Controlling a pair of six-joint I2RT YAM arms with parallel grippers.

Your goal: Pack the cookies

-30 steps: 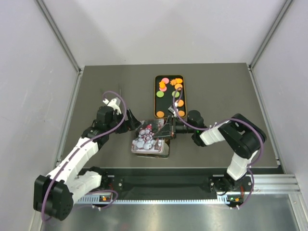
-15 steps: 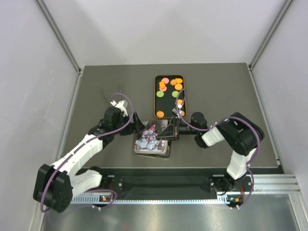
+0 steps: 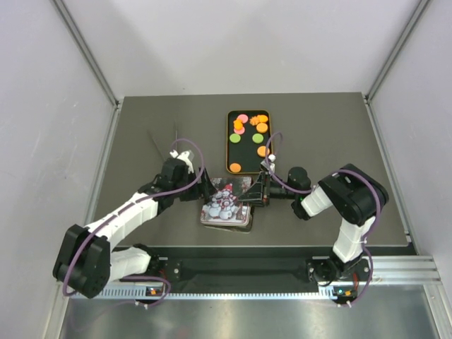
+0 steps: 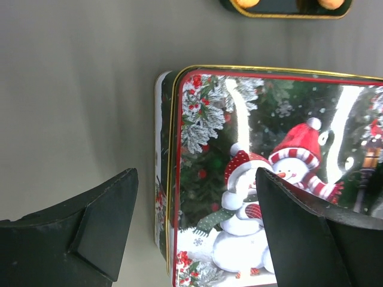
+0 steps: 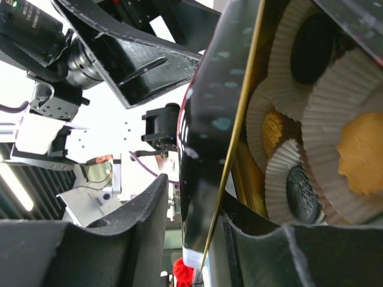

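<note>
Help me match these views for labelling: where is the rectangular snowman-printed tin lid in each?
Top external: rectangular snowman-printed tin lid, just below centre.
Left wrist: fills the right half.
Right wrist: dark gold-rimmed edge running up the centre.
Shared landmark: the left gripper, visible in all three.

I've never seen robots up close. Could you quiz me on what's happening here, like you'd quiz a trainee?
1. True or false: the left gripper is open.
2. What is pictured on the tin? A snowmen, B reindeer, C stars.
3. Fill in: the right gripper pinches the edge of the ____.
Key: 1 true; 2 A; 3 lid.
</note>
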